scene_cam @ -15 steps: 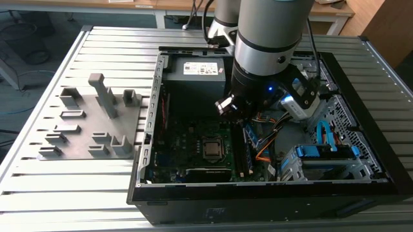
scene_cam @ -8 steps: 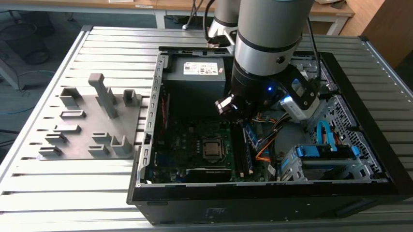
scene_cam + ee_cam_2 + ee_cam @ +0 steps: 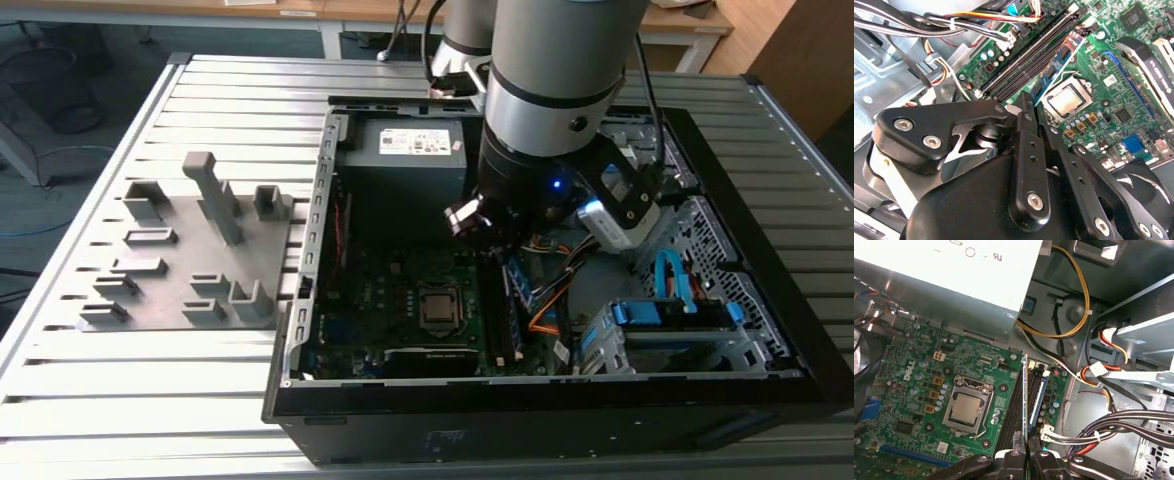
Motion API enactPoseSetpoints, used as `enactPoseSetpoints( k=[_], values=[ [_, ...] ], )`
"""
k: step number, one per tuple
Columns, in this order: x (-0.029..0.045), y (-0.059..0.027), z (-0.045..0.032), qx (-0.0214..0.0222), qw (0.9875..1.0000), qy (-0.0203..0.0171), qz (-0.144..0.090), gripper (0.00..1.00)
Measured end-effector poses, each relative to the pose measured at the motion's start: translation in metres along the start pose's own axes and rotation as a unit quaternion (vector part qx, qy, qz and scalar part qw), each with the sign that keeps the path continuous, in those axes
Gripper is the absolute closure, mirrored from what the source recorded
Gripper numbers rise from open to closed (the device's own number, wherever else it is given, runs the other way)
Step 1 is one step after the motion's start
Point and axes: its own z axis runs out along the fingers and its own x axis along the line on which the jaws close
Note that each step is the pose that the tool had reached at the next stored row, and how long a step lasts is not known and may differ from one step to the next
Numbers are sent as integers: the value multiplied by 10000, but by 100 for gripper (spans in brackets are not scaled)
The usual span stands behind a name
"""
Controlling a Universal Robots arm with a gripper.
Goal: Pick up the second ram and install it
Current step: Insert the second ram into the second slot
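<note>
Slatted metal counter [image 3: 200, 400] carries an open computer case [image 3: 561, 395], with wooden desks behind it at twelve o'clock of the exterior view.

Inside the case, the tool [image 3: 1026, 460] is clamped on the second ram [image 3: 1025, 395]: in the first wrist view its two black fingers [image 3: 1011, 465] pinch the near end of the thin board, which stands on edge and runs straight away from them over the memory slots [image 3: 1013, 415]. In the second wrist view the same board [image 3: 1056, 67] shows its bluish label patch beyond the tool [image 3: 1024, 107], lying along the black slots [image 3: 1029, 55]. Whether the stick is fully seated cannot be told.

At nine o'clock of the ram in the first wrist view sits the processor socket [image 3: 968, 407] on the green motherboard [image 3: 919, 390]. Bundled cables [image 3: 1114, 425] run on the ram's other side, and the grey power supply [image 3: 944, 270] lies further off.

In the exterior view the arm [image 3: 554, 110] comes down into the middle of the case, blue drive brackets [image 3: 674, 315] lie at four o'clock of it, and a grey holder tray [image 3: 187, 260] rests on the counter at nine o'clock, right beside the case.
</note>
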Motion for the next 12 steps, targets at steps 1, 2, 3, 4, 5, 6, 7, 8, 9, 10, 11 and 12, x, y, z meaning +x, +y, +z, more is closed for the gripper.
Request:
enactPoseSetpoints(
  k=[1, 2, 3, 4, 5, 6, 7, 8, 9, 10, 11, 12],
  values=[
    [0, 0, 0, 2, 10000, -1, 21, 86],
    [0, 0, 0, 4, 10000, -2, 37, 86],
    [0, 0, 0, 5, 10000, -3, 52, 86],
    [0, 0, 0, 7, 10000, -4, 68, 86],
    [0, 0, 0, 8, 10000, -5, 84, 86],
    [0, 0, 0, 9, 9999, -6, 100, 86],
    [0, 0, 0, 11, 9999, -7, 117, 86],
    [0, 0, 0, 13, 9999, -8, 133, 86],
    [0, 0, 0, 14, 9999, -9, 150, 86],
    [0, 0, 0, 16, 9999, -10, 168, 86],
    [0, 0, 0, 17, 9998, -11, 184, 86],
    [0, 0, 0, 19, 9998, -12, 199, 86]
  ],
)
